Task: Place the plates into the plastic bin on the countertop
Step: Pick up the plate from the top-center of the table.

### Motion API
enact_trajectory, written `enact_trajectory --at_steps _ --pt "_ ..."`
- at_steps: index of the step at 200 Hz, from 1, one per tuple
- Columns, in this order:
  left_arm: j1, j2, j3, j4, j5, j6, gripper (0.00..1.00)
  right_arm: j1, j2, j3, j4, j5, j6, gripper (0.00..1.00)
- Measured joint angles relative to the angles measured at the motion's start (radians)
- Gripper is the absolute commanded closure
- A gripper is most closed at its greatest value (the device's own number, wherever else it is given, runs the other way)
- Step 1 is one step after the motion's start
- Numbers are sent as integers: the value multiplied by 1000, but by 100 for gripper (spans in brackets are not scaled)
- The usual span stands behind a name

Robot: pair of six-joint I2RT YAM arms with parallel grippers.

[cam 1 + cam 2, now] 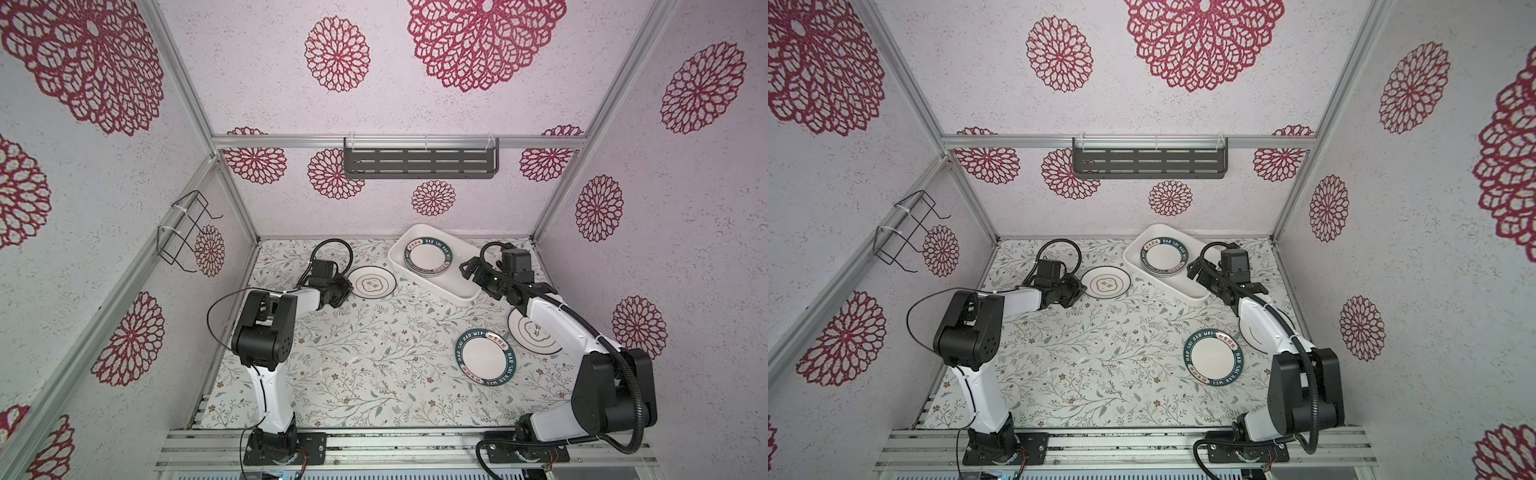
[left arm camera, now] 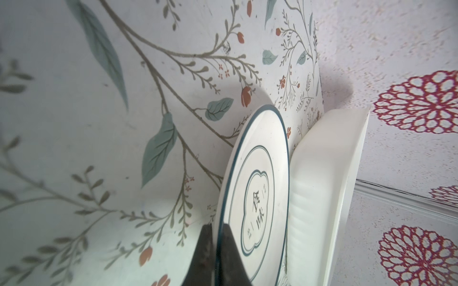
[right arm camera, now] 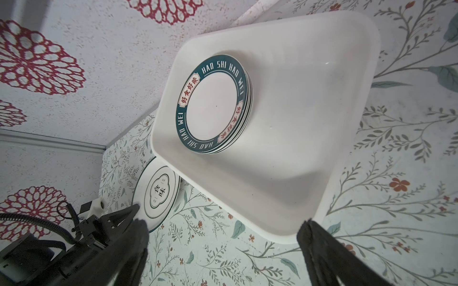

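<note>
While left gripper (image 1: pixel 347 286) pinches clover plate (image 1: pixel 372 284), right gripper (image 1: pixel 468 268) spread wide

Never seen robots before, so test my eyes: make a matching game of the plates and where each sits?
1 stack of teal-rimmed white plates
2 lone teal-rimmed plate
3 farther clover-emblem plate
4 nearer clover-emblem plate

A pinched by left gripper
B inside white rectangular plastic bin
C partly under right arm
D alone on leafy-print countertop

Pairs: 1-B, 2-D, 3-A, 4-C
</note>
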Motion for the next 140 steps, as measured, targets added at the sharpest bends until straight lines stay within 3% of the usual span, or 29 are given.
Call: enact_trajectory --at_steps 75,140 --pt "-11 -170 -56 -126 -89 11 100 -9 -3 -15 0 -46 -8 1" --pt "-85 -321 -84 -209 -188 37 100 -11 -35 -77 -13 -96 -28 1"
